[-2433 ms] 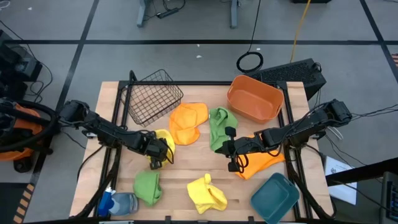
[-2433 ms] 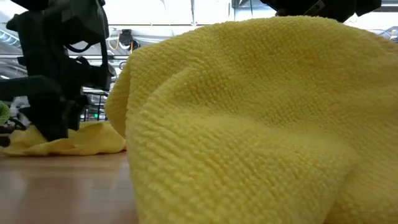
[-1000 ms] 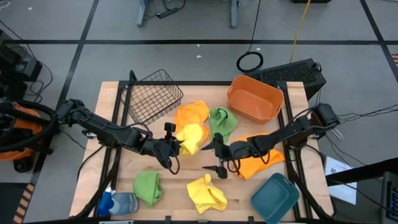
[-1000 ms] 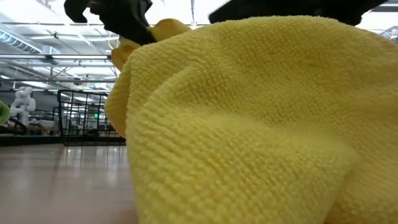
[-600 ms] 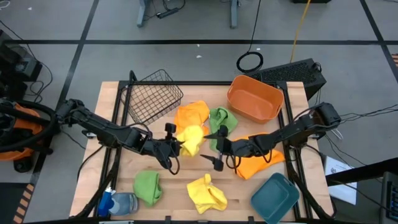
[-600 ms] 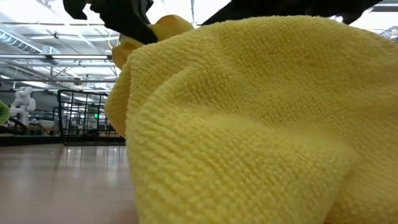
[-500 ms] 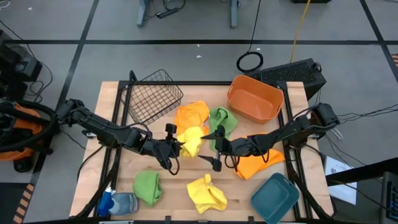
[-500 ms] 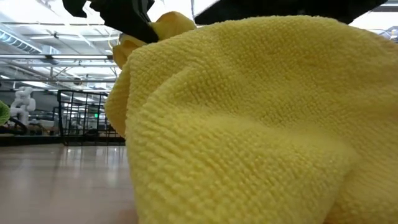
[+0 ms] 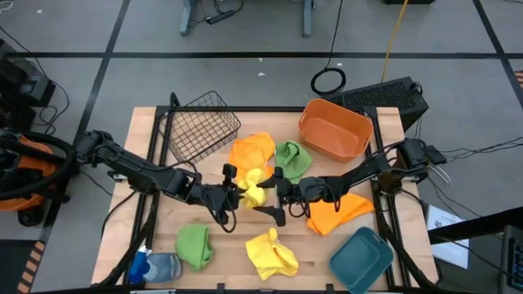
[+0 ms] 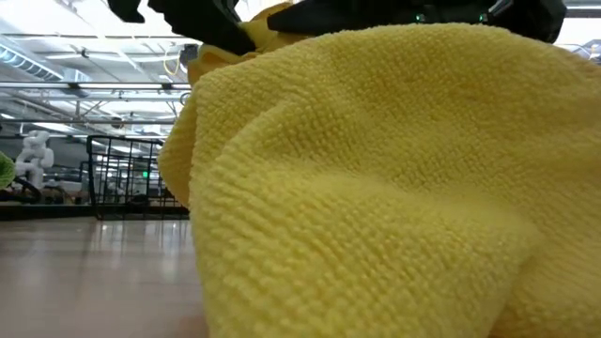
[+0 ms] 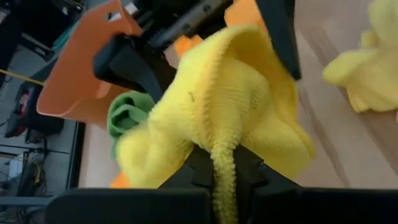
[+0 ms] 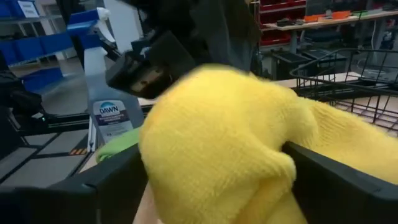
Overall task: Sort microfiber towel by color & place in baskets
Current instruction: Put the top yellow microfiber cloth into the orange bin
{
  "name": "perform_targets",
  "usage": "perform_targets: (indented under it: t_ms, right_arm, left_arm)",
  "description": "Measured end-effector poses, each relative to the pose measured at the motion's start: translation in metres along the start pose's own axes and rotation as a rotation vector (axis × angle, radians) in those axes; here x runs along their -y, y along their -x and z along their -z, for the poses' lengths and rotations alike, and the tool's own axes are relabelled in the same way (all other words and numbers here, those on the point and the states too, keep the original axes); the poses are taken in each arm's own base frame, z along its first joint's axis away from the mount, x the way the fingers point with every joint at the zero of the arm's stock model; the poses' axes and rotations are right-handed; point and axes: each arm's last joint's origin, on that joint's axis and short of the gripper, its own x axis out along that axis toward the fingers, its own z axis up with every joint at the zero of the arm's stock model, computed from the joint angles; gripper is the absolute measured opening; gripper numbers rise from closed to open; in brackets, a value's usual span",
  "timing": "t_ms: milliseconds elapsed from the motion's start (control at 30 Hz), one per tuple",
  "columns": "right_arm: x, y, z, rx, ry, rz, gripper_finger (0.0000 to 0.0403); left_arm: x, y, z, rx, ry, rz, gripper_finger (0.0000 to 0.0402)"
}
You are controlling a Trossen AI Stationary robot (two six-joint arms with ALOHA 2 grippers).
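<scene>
A yellow microfiber towel [image 9: 253,193] hangs bunched over the table's middle, with my left gripper [image 9: 235,194] shut on it. My right gripper [image 9: 274,195] is open, one finger on each side of that towel [image 12: 217,143]. On the table lie two orange towels [image 9: 249,151] [image 9: 335,214], two green towels [image 9: 292,159] [image 9: 194,245] and a second yellow towel [image 9: 272,253], which fills the low view [image 10: 376,188]. The baskets are a black wire one [image 9: 198,126], an orange one [image 9: 335,129] and a teal one [image 9: 362,260]. My left gripper pinches a bunched fold of the yellow towel [image 11: 222,163] between its two fingers, slanting down from the table's left. The towel is lifted clear of the table and bulges out beyond the fingertips. My right gripper's fingers [image 12: 323,180] flank the towel; whether they touch it I cannot tell.
A blue-and-white spray bottle [image 9: 155,267] stands at the near left corner. The wire basket stands far left, the orange basket far right, the teal basket at the near right corner. Bare wood [image 9: 237,237] shows between the green and yellow towels near the front.
My right gripper has gone toward the table's left, opening, and its fingers now stand on either side of the held yellow towel. My left gripper has closed on the towel, lifted it and edged slightly toward the right gripper.
</scene>
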Motion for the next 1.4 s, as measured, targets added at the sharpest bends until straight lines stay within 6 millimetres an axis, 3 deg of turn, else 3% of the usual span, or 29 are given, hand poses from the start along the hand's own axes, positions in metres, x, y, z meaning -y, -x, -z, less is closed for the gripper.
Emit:
perform_targets:
  t_ms: [167,367,533,700,933,1033,1200,1400]
  right_arm:
    - [0.0,0.0,-0.001,0.021,0.017,-0.004,0.0259]
    - [0.0,0.0,0.0,0.009,0.037,0.004,0.0123]
    - [0.0,0.0,0.0,0.001,0.082,0.007,0.0019]
    - [0.003,0.0,0.0,-0.014,0.108,0.015,0.0033]
    - [0.009,0.016,-0.012,-0.17,0.157,0.11,0.0018]
    - [0.01,0.033,-0.029,-0.214,0.181,0.189,0.0017]
    - [0.015,0.065,-0.052,-0.296,0.215,0.337,0.0021]
    - [0.025,0.103,-0.077,-0.311,0.317,0.582,0.0021]
  left_arm:
    - [0.004,-0.009,-0.002,0.01,0.001,-0.002,0.0039]
    - [0.009,-0.019,-0.002,0.006,-0.031,0.0,0.0044]
    - [0.009,-0.019,-0.002,0.01,0.084,0.0,0.0046]
    - [0.008,-0.018,-0.002,0.016,0.197,0.0,0.0087]
    - [0.004,-0.014,-0.005,0.039,0.2,-0.052,0.0221]
    - [-0.002,-0.006,-0.007,0.051,0.194,-0.117,0.0262]
    - [-0.013,0.008,-0.009,0.061,0.206,-0.231,0.0284]
    - [-0.013,0.006,-0.009,0.064,0.208,-0.213,0.0285]
